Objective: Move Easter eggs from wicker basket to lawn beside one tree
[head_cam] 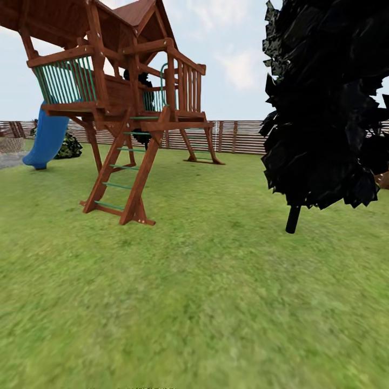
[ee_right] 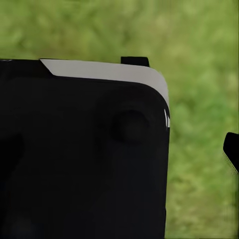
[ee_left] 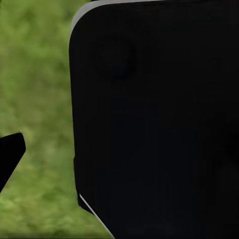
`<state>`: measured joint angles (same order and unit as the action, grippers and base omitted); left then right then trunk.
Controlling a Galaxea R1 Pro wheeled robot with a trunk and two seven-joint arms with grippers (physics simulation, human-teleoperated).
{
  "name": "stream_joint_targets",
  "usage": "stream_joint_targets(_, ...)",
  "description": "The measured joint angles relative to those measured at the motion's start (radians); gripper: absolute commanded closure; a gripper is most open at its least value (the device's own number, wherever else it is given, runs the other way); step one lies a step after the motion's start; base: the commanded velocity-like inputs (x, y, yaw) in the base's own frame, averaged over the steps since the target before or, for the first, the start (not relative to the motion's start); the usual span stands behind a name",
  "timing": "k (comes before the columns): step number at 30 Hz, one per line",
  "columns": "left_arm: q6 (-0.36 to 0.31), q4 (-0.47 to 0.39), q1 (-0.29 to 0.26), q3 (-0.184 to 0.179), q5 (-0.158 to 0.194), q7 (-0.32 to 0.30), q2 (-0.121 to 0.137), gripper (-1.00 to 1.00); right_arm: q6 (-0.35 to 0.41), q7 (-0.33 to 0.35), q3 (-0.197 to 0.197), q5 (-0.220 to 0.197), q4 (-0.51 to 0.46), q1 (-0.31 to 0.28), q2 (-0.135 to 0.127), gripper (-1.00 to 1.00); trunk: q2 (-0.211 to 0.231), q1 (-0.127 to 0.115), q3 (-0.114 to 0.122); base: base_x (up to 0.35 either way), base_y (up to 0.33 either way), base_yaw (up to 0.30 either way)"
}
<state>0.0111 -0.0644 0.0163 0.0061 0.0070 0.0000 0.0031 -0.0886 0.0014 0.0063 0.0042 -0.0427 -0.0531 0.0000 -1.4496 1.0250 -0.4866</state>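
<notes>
With no basket or eggs visible on the lawn and gripper states I cannot tell, the robot can still count the near-black columnar tree at two o'clock as a valid target.

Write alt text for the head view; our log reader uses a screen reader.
A green lawn fills the foreground. A brown wooden play tower with a ladder and a blue slide stands at left, a near-black columnar tree at right. A slatted wooden fence runs behind.
</notes>
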Motion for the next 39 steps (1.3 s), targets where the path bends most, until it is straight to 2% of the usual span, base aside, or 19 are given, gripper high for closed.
stream_joint_targets(39, 0.0, -0.001, 0.0, -0.002, 0.0, 0.0, -0.001, -1.0, 0.0, 0.0, 0.001, 0.005, 0.002, 0.0, 0.005, -1.0, 0.0, 0.0, 0.0, 0.0, 0.0, 0.289)
